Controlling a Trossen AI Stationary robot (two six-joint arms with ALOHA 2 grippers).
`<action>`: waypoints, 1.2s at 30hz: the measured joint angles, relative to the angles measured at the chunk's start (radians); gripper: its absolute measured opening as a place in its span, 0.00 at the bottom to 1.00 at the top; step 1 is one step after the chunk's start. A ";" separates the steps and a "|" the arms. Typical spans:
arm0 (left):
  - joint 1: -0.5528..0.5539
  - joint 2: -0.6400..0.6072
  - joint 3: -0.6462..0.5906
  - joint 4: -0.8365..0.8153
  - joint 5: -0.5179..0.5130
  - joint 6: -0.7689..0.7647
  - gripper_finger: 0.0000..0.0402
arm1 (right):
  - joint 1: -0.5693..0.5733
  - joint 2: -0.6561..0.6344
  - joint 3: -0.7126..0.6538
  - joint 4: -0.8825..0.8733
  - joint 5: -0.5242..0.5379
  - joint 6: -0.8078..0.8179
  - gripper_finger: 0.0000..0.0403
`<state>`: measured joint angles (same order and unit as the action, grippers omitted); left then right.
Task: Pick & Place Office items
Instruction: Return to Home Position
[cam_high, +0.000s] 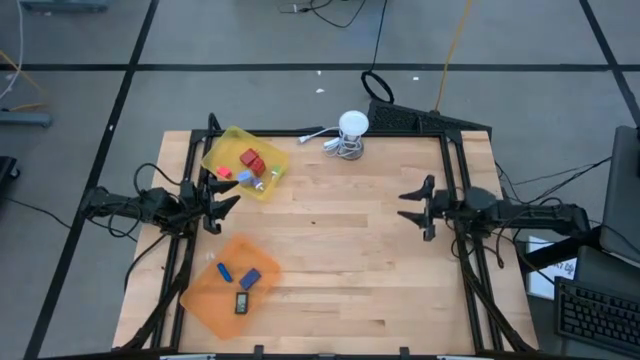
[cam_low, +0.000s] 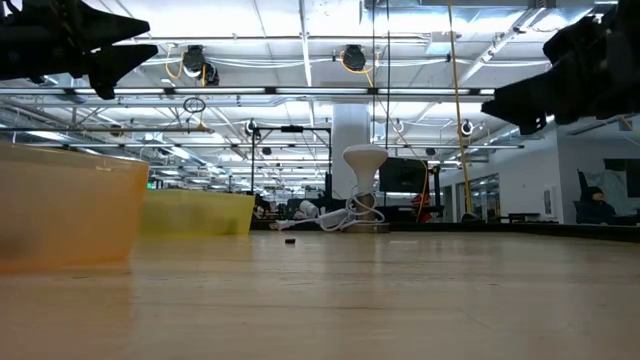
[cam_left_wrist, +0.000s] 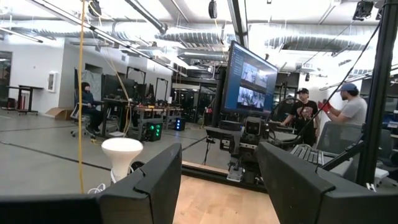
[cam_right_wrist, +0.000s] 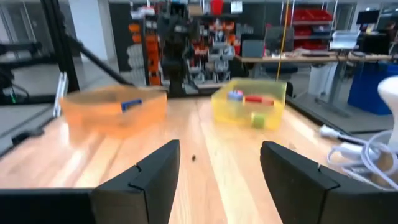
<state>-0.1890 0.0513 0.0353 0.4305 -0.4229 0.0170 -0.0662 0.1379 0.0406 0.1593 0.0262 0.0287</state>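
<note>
Left gripper (cam_high: 230, 192), right gripper (cam_high: 404, 204) at table sides, jaws wide apart, empty. Blue pieces (cam_high: 250, 279), black piece (cam_high: 242, 303) in orange tray (cam_high: 205, 300).

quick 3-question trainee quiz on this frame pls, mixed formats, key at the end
1. True or false: the red pieces lie in the orange tray.
2. Which tray is nearer the white round object? A: yellow tray. B: orange tray.
3. Fill in: the left tool and right tool both hold ____.
Key: 1 false, they lie in the yellow tray. 2 A. 3 nothing; both are open.
</note>
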 joint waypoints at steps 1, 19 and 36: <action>0.000 0.000 0.000 0.000 0.000 0.000 0.53 | 0.000 0.000 -0.001 -0.016 0.001 -0.005 0.53; 0.000 0.000 0.000 0.000 0.000 0.000 0.53 | 0.000 0.001 -0.002 -0.103 -0.001 -0.041 0.53; 0.000 0.000 0.000 0.000 0.000 0.000 0.53 | 0.000 0.001 -0.003 -0.103 -0.001 -0.041 0.53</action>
<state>-0.1890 0.0513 0.0353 0.4305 -0.4229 0.0170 -0.0658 0.1387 0.0378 0.0563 0.0250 -0.0120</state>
